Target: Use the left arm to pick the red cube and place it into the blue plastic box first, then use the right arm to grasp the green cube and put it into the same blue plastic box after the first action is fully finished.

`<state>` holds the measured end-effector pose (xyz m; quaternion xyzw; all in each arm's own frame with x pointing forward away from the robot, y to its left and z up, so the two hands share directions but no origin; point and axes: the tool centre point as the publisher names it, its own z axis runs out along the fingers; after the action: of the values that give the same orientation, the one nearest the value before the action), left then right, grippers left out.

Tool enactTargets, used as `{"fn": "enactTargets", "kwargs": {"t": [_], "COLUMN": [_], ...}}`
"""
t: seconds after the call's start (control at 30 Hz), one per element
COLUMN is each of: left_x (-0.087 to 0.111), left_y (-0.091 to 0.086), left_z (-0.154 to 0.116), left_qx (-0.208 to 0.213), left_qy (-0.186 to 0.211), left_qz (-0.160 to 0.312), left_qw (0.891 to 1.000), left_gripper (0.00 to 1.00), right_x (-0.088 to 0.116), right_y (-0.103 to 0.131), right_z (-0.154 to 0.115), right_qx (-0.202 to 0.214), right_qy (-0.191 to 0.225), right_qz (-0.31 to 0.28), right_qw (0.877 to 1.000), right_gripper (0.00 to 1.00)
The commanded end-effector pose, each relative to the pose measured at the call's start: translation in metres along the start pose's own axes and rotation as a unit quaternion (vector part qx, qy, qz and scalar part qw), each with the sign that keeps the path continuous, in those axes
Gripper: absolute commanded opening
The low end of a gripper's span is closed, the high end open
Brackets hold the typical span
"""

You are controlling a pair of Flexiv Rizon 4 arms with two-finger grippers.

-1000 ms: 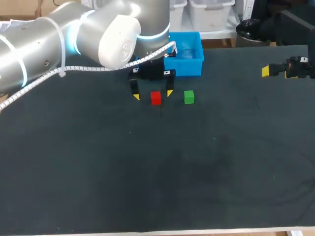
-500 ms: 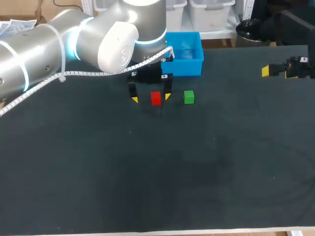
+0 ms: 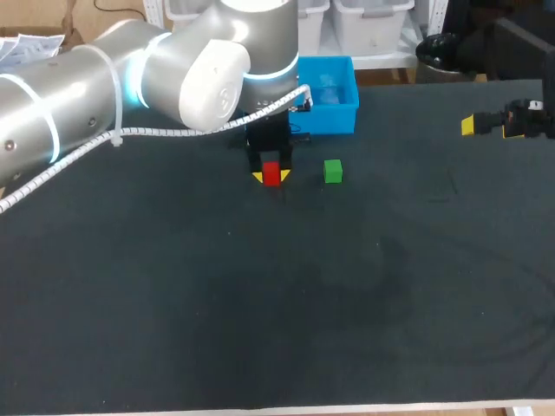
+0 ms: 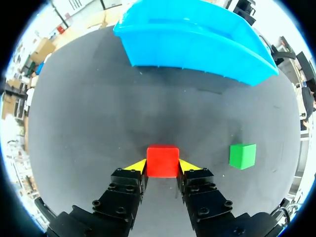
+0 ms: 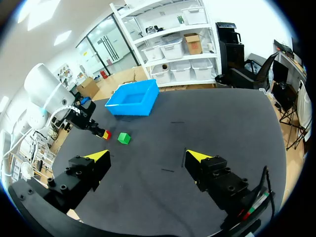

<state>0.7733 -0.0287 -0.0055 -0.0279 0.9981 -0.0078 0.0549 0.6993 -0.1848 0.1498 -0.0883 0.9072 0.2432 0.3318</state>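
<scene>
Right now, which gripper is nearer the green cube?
Left. The left gripper, shut on the red cube, is beside the green cube; the right gripper hangs far off.

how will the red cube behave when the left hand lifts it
The red cube looks rigid and flat-sided, so likely won't roll or squash. Small beside the left hand, so probably light. Pinched only at the tips, it might pivot.

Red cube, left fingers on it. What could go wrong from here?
The left gripper pinches the red cube only with its yellow tips; it may slip or twist on lift.
The wall of the blue plastic box stands ahead; a low carry could hit it.
The green cube sits close; a swing could knock it.
</scene>
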Motion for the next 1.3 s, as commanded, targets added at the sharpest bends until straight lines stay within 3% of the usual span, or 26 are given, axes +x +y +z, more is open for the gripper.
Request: {"fn": "enactTargets", "kwargs": {"t": [0.03, 0.6, 0.9, 1.3], "left_x": [-0.002, -0.016, -0.036, -0.059], "left_y": [0.000, 0.000, 0.003, -0.008], "left_z": [0.000, -0.056, -0.090, -0.107], "left_qx": [0.000, 0.023, 0.049, 0.080], "left_qy": [0.003, -0.054, -0.090, -0.119], "left_qz": [-0.002, 0.007, 0.001, 0.002], "left_qw": [1.000, 0.998, 0.995, 0.990], "left_gripper": [0.00, 0.00, 0.00, 0.00], "right_x": [0.000, 0.000, 0.000, 0.000], "right_y": [0.000, 0.000, 0.000, 0.000], "right_z": [0.000, 0.000, 0.000, 0.000], "right_qx": [0.000, 0.000, 0.000, 0.000], "right_qy": [0.001, 0.001, 0.001, 0.001], "right_qz": [0.000, 0.000, 0.000, 0.000], "right_qw": [1.000, 1.000, 1.000, 1.000], "right_gripper": [1.00, 1.00, 1.00, 1.00]}}
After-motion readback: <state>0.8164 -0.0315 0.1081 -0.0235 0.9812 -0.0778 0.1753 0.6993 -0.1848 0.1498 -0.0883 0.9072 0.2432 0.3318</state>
